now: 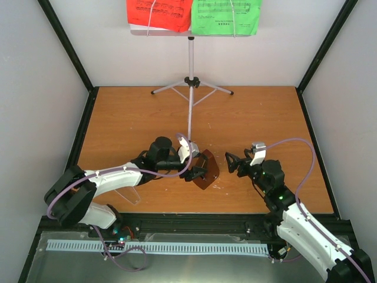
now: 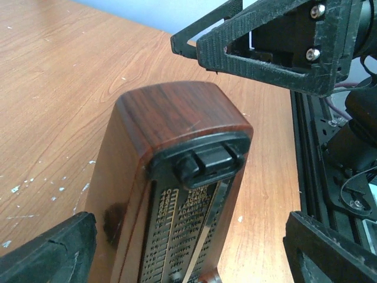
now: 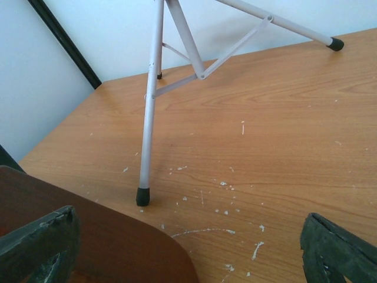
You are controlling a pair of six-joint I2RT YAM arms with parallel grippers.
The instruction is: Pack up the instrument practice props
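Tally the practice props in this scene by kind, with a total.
Dark-brown wooden pyramid metronome: 1
Clear plastic cover: 1
Paper music sheets, red and green: 2
Silver metal tripod stand: 1
Total: 5

There is a dark-brown woodgrain metronome, red sheet, green sheet, silver stand.

I have the metronome standing on the table toward its near edge, set between the jaws of my left gripper, the right gripper just right of it, one leg of the stand just behind it, and the music sheets side by side on the tray at the back.
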